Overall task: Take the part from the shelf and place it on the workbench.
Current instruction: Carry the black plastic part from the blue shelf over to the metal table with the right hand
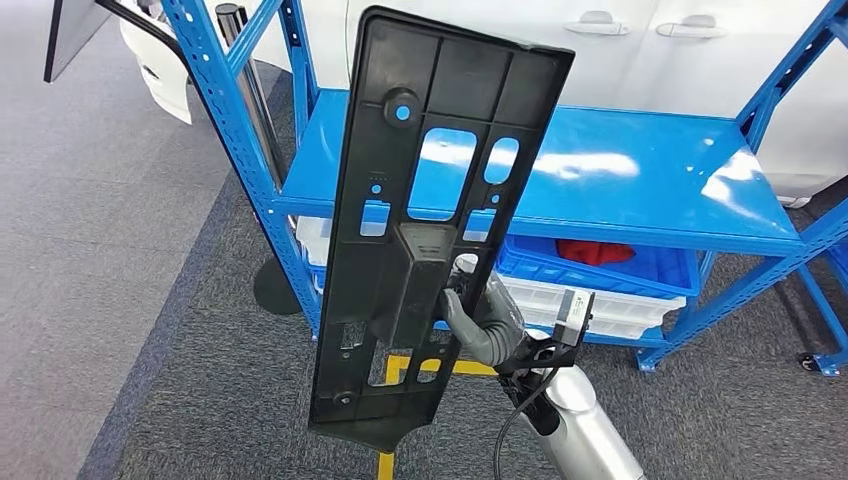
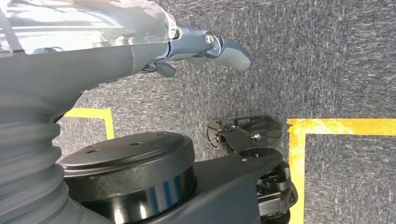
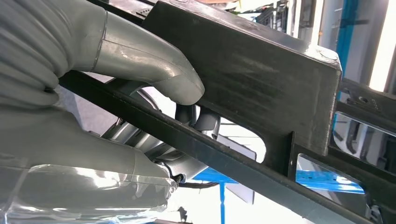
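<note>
A long black plastic part (image 1: 420, 220) with several cut-outs stands nearly upright in the air in front of the blue shelf (image 1: 640, 170). My right hand (image 1: 480, 315) grips it at its right edge, low down; in the right wrist view the thumb (image 3: 154, 70) presses on the part's raised block (image 3: 261, 79) and the darker fingers curl behind the rib. My left hand (image 2: 205, 46) hangs over the grey carpet, fingers stretched out, holding nothing.
The shelf's blue top board is bare. Below it sit a blue bin (image 1: 600, 265) with something red and white trays (image 1: 600, 305). A white car (image 1: 620, 40) stands behind. Yellow tape (image 2: 327, 126) marks the grey carpet.
</note>
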